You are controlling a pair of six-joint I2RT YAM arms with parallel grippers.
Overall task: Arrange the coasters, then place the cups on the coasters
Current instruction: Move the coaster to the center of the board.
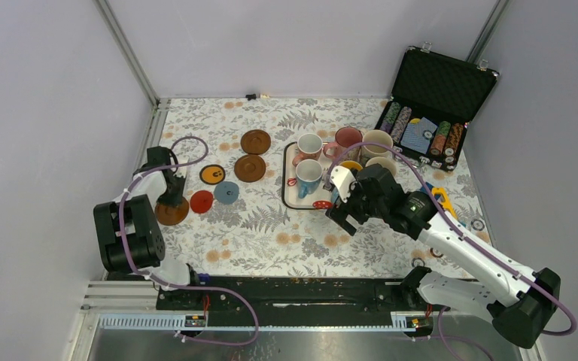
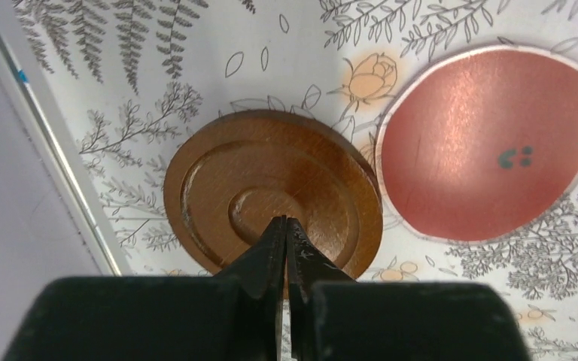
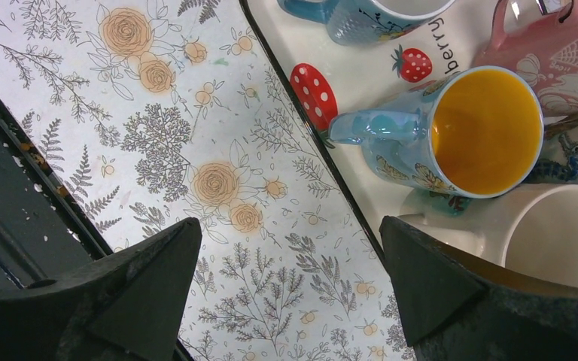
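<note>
Six coasters lie left of centre: two dark brown (image 1: 256,141) (image 1: 250,168), a black one with an orange centre (image 1: 212,174), a grey-blue one (image 1: 226,192), a red one (image 1: 202,201) and a third brown one (image 1: 171,212). My left gripper (image 2: 286,222) is shut, its tips resting on the middle of that brown coaster (image 2: 271,180), next to the red coaster (image 2: 489,143). Several cups stand on the tray (image 1: 290,194), among them the blue cup with a yellow inside (image 3: 485,131). The right gripper (image 3: 290,278) hangs open over the cloth, just outside the tray's edge.
An open black case of poker chips (image 1: 433,113) stands at the back right. A yellow object (image 1: 442,197) lies beside the right arm. The table's left metal rail (image 2: 60,173) runs close to the brown coaster under the left gripper.
</note>
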